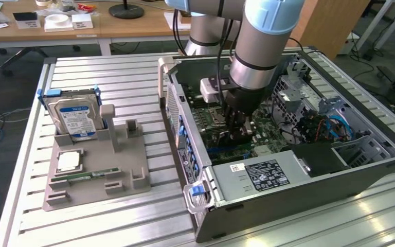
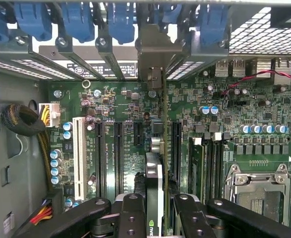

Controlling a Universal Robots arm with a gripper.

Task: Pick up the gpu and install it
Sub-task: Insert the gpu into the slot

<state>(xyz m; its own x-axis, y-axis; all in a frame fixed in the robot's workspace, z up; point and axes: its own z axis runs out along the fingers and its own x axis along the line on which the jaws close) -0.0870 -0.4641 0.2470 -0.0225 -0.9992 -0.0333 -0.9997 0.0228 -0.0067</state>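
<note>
Black fingers of the gripper, partly closed, pinch the gpu edge-on just above the motherboard inside the computer case, so the pick-up looks done and the card seems not yet seated.

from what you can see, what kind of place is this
Likely a robotics lab or test workshop. An open computer case lies on a slatted aluminium workbench, a grey fixture tray holds a hard drive, and wooden desks with office clutter stand behind.
</note>
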